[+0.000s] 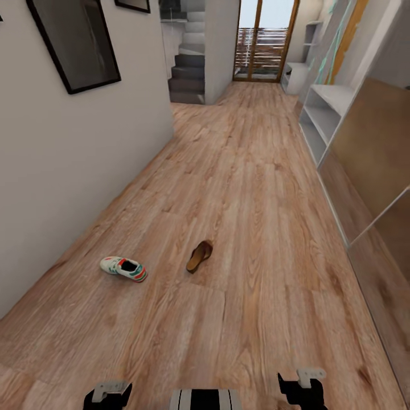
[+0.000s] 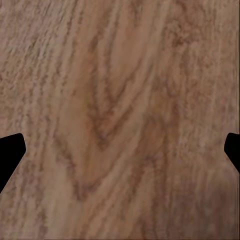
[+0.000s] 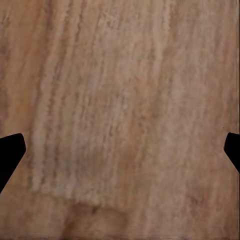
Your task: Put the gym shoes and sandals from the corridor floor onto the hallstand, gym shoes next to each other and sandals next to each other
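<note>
A dark-framed picture (image 1: 74,45) hangs on the pale wall at the left of the head view, and a grey staircase (image 1: 188,68) rises beyond the wall's end. On the corridor floor (image 1: 239,188), near the left wall, one gym shoe (image 1: 123,268) lies on its sole, white with green stripes and a red-orange heel. Just to its right, apart from it, one sandal (image 1: 199,255) lies on the planks, its tan sole showing. A glazed door (image 1: 265,40) closes the far end of the corridor. Along the right wall stands a pale grey rack (image 1: 324,117) with open shelves, well apart from both shoes.

The left gripper (image 2: 120,150) hangs over bare planks, its dark fingers (image 2: 10,152) spread wide and empty. The right gripper (image 3: 120,150) is likewise wide and empty over the floor.
</note>
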`<state>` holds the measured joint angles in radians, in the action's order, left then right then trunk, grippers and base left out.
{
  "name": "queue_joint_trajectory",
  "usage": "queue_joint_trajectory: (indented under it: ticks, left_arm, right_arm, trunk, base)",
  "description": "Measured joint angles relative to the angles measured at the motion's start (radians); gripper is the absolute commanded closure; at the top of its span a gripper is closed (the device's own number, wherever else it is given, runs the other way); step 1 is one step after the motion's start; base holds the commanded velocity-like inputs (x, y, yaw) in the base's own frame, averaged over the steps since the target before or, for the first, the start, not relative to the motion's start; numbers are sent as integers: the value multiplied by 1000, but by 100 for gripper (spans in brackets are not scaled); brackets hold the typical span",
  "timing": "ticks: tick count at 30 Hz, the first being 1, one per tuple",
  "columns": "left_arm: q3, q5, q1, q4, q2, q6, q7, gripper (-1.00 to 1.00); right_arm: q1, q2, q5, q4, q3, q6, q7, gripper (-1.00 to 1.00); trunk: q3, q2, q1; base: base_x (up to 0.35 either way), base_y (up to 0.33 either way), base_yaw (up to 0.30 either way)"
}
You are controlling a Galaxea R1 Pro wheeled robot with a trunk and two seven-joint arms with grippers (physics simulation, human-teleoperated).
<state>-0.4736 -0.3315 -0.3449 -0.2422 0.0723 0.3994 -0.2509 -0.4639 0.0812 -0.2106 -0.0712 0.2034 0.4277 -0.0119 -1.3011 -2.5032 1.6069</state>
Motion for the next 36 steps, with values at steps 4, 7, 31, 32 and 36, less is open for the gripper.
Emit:
queue_joint_trajectory:
  ticks: [4, 7, 31, 32, 36]
  left_arm:
    - [-1, 1, -41, -4, -5, -8, -1, -100]
    - [0, 2, -78, 1, -9, -13, -1, -100]
    - [96, -30, -384, -5, -11, -229, -1, -100]
    - [110, -39, -384, -1, -12, -231, 0, -100]
    - [113, -41, -381, 4, -12, -231, 0, -100]
  right_arm:
    - [0, -1, 0, -3, 0, 0, 3, -100]
    - [0, -1, 0, -4, -1, 0, 4, -100]
    - [-2, -20, -1, -400, 0, -31, 9, -100]
    - [-15, -35, -2, -463, 0, -96, 9, -100]
    - [-37, -48, -2, -517, 1, -158, 9, -100]
  trunk:
    - [0, 0, 0]
    - [0, 0, 0]
    - [0, 0, 0]
    - [0, 0, 0]
    - [0, 0, 0]
  base:
    - [0, 0, -278]
    - [0, 0, -278]
    - [0, 0, -86]
    - [0, 0, 0]
    - [0, 0, 0]
